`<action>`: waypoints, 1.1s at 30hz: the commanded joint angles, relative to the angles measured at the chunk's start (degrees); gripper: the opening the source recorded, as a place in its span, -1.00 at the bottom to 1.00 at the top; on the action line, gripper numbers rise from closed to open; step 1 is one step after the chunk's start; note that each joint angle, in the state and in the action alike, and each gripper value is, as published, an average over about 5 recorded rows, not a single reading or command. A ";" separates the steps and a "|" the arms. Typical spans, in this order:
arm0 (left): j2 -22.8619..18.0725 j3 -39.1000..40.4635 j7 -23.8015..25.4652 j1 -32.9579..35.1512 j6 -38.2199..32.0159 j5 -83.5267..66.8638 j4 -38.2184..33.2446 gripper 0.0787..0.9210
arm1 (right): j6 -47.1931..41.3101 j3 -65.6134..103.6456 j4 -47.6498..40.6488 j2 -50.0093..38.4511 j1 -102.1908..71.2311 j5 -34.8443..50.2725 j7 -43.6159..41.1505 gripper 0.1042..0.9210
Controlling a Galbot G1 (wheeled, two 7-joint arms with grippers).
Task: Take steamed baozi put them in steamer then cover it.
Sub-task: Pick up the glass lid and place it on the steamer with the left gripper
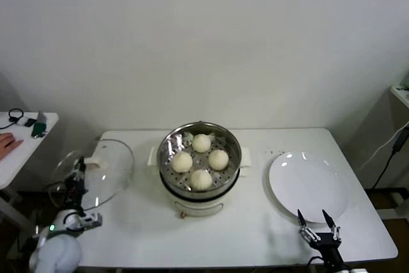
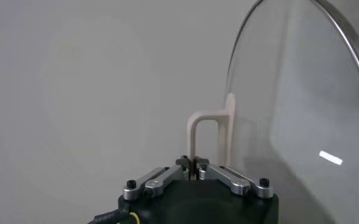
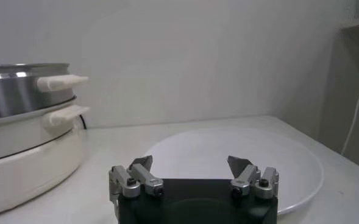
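Four baozi [image 1: 201, 160] in steamer [image 1: 231, 144] — left gripper [image 2: 194, 164] grips one cover [image 1: 112, 171].

Off-white baozi [image 1: 201, 161] — shiny steel steamer [image 1: 170, 145]

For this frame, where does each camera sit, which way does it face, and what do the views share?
Head view: high, looking down at the table, four steamed baozi in the steamer; both arms show.
Left wrist view: behind the left gripper, shut on the cover handle.
Right wrist view: low behind the open right gripper, facing the plate.
Shared: the right wrist view and head view both show steamer and plate.
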 commanded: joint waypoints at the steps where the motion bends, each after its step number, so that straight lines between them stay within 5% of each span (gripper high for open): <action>1: 12.58 5.66 10.70 -2.10 19.62 -10.98 -18.09 -0.87 | -0.66 -0.06 0.68 0.02 -0.25 -2.04 0.87 0.76; 7: 12.47 16.30 12.57 -6.30 27.91 -7.72 -22.59 -0.87 | -0.46 -0.09 1.11 0.20 0.10 -2.17 0.75 0.76; 13: 7.13 27.55 15.49 -10.32 31.60 1.42 -24.00 -0.87 | 0.12 -0.59 0.30 0.54 1.12 -2.10 0.51 0.76; 25: -0.18 43.35 17.62 -19.57 36.07 9.98 -16.27 -0.87 | 1.09 -2.14 -3.27 0.78 3.32 -2.12 0.31 0.76; 33: -9.95 49.36 18.30 -22.20 36.57 15.14 -11.01 -0.87 | 1.67 -2.02 -4.60 -0.06 3.87 -1.85 0.35 0.76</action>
